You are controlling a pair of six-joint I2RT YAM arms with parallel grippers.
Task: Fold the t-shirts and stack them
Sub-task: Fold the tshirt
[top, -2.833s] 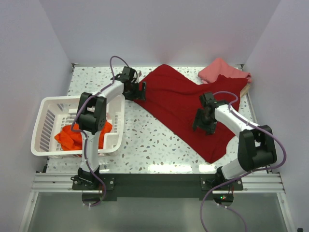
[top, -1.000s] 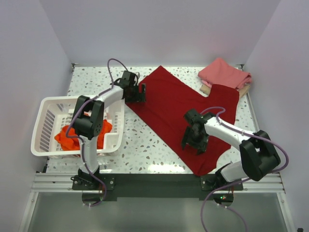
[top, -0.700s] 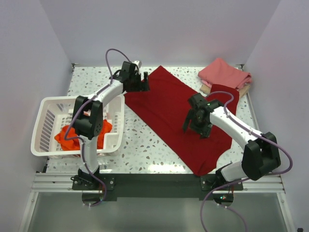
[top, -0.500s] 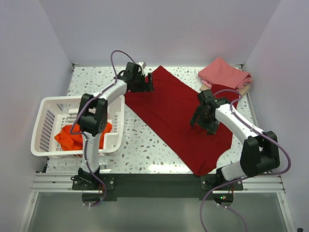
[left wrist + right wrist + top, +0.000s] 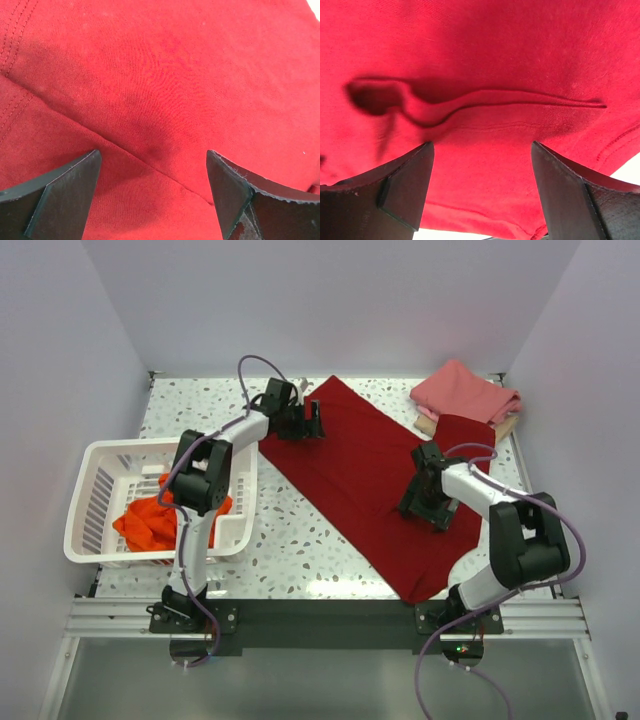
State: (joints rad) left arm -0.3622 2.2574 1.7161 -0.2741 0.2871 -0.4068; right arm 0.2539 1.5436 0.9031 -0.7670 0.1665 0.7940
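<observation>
The left arm (image 5: 188,555) and the right arm (image 5: 472,483) share white tubular links and bulky black joints. A thin purple cable (image 5: 258,358) loops along each. The gripper fingers (image 5: 60,200) are matte black wedges.

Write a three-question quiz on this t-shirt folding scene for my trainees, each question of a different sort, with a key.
1. True or false: the left hand grips the crimson t-shirt.
2. Where is the orange-red t-shirt? A on the crimson t-shirt; B in the white basket; C in the left hand.
3. Fill in: the jaws of the right hand stand ____ over the crimson t-shirt.

Key: 1 false, its jaws stand open with nothing between them; 2 B; 3 open.
</observation>
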